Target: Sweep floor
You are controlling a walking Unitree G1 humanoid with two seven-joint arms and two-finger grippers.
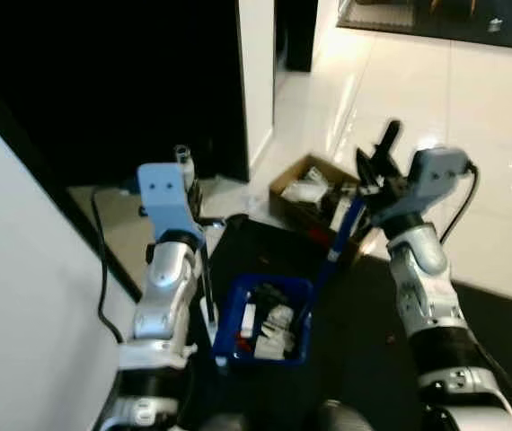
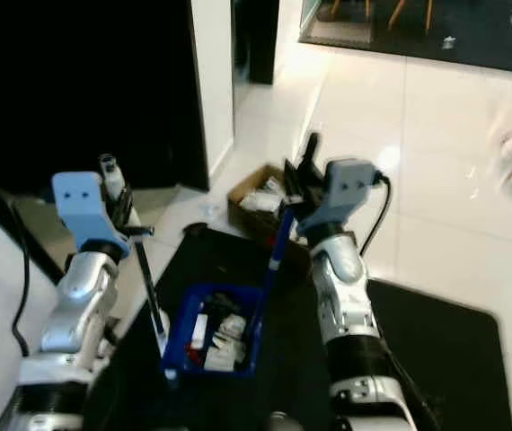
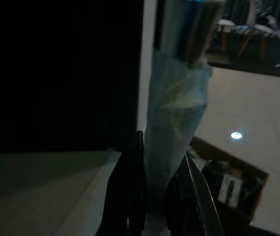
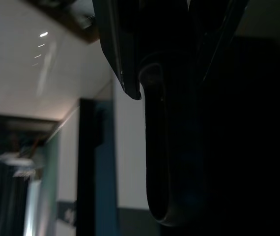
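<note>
A blue dustpan (image 1: pixel 265 321) holding several bits of litter rests on the black mat in front of me. Its long blue handle (image 1: pixel 339 235) rises to my right gripper (image 1: pixel 377 175), which is shut on it; the right wrist view shows that dark handle (image 4: pixel 172 147) between the fingers (image 4: pixel 118 49). My left gripper (image 1: pixel 187 180) is raised at the left, shut on a thin dark broom stick (image 1: pixel 207 287) that runs down to the dustpan's left edge. In the left wrist view the stick's pale wrapped top (image 3: pixel 174 142) sits between the fingers.
An open cardboard box (image 1: pixel 314 190) of rubbish stands just behind the dustpan. The black mat (image 1: pixel 373 332) covers the floor under me, with glossy white tiles (image 1: pixel 472 117) beyond. A white panel (image 1: pixel 22 314) with a black cable (image 1: pixel 103 287) is close on my left, and a dark doorway (image 1: pixel 103 81) lies ahead left.
</note>
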